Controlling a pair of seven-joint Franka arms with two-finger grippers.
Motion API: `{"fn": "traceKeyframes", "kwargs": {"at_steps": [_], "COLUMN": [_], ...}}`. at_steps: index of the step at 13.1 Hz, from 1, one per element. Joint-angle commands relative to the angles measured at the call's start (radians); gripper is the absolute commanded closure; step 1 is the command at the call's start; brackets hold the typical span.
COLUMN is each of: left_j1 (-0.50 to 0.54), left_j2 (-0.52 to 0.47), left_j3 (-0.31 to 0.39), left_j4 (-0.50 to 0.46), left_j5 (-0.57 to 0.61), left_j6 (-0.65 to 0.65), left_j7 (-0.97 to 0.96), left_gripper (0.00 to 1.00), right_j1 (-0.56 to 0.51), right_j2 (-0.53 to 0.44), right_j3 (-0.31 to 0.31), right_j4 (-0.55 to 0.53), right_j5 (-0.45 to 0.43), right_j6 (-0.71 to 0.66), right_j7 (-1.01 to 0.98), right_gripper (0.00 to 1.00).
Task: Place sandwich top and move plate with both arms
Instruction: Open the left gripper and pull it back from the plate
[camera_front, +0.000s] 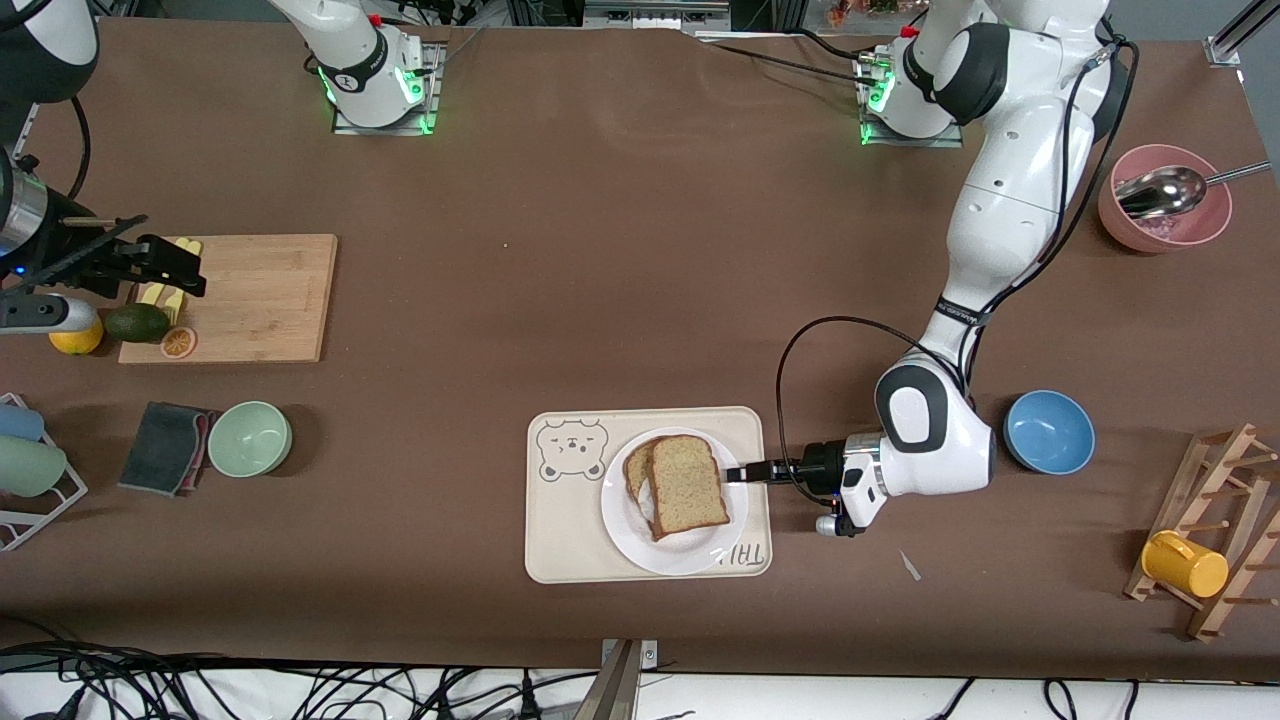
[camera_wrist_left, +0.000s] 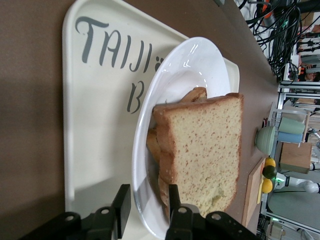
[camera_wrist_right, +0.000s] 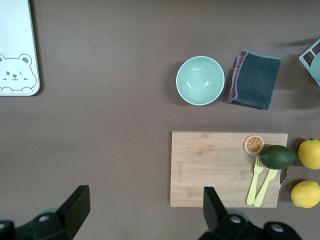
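Saw sandwich top (camera_front: 688, 483) on plate (camera_front: 627, 532), L gripper (camera_front: 737, 474) part-open astride plate rim at L-arm end, R gripper (camera_front: 150, 262) wide open, empty, waiting over cutting board (camera_front: 262, 297).

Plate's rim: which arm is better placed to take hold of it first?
Left. The left gripper sits low at the plate rim on the tray, fingers open astride it. The right gripper waits open over the cutting board.

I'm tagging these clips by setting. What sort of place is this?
Probably a robotics lab staged as a kitchen: a brown-covered table holding a sandwich on a plate, a wooden cutting board and bowls, with loose cables along its edge.
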Motion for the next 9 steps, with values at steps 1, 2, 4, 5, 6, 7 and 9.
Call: {"fn": "traceKeyframes", "kwargs": {"at_steps": [1,2,4,5,6,7,9], "left_j1": [-0.008,-0.006,0.000,0.005,0.005,0.009,0.012], "left_j2": [-0.029,-0.039,-0.081,-0.101,-0.130,-0.150,-0.213], "left_j3": [0.013,0.016,0.013,0.014,0.014,0.016,0.025], "left_j4": [-0.001,-0.001,-0.008,-0.012,-0.017,-0.017,-0.017], "left_j5": [0.043,0.066,0.150,0.188,0.236,0.297,0.478], "left_j6": [-0.014,-0.016,-0.016,-0.025,-0.046,-0.071,-0.125], "left_j7": [-0.027,-0.028,-0.091,-0.112,-0.123,-0.151,-0.217], "left_gripper": [0.63,0.63,0.64,0.64,0.64,0.64,0.64], "right_j1": [0.002,0.004,0.002,0.000,-0.001,-0.001,0.003], "right_j2": [-0.012,-0.012,-0.009,-0.009,-0.008,-0.008,-0.008], "right_j3": [0.004,0.005,0.005,0.004,0.004,0.004,0.004], "right_j4": [-0.010,-0.008,-0.005,0.001,0.004,0.004,0.004], "right_j5": [-0.005,-0.005,-0.004,-0.008,-0.010,-0.008,-0.010], "right_j6": [-0.004,-0.004,-0.004,0.000,0.003,0.004,0.001], "right_j7": [-0.004,-0.004,-0.005,-0.004,-0.005,-0.016,-0.010], "right_gripper": [0.00,0.00,0.00,0.00,0.00,0.00,0.00]}}
